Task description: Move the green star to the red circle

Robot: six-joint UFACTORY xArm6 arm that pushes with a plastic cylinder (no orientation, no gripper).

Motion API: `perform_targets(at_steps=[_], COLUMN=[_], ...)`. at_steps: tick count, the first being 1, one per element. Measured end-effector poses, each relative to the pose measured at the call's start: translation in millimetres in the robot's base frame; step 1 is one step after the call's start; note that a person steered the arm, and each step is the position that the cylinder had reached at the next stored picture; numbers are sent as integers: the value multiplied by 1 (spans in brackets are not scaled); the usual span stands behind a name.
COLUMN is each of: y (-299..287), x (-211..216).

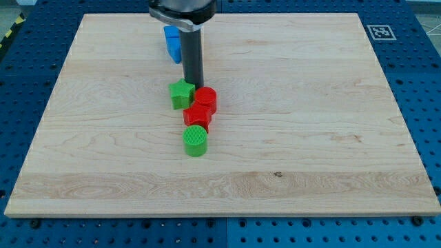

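The green star (pixel 181 94) lies near the board's middle, touching the red circle (pixel 205 100) on its right. My tip (pixel 193 85) stands at the star's upper right edge, just above the gap between the star and the red circle. The dark rod rises from there to the view's top.
A second red block (pixel 196 116) sits right below the red circle, and a green cylinder (pixel 196 140) right below that. A blue block (pixel 172 41) lies near the board's top, partly behind the rod. The wooden board (pixel 310 138) lies on a blue perforated table.
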State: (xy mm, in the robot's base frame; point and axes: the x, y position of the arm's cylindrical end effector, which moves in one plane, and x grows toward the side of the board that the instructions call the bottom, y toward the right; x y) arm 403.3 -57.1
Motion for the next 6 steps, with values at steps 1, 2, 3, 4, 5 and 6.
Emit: perform_targets(at_steps=[1,2,3,4,5,6], y=[-3,-12,-41,-71,-92,-98], x=[-1,-7,-7,-7,-7,5])
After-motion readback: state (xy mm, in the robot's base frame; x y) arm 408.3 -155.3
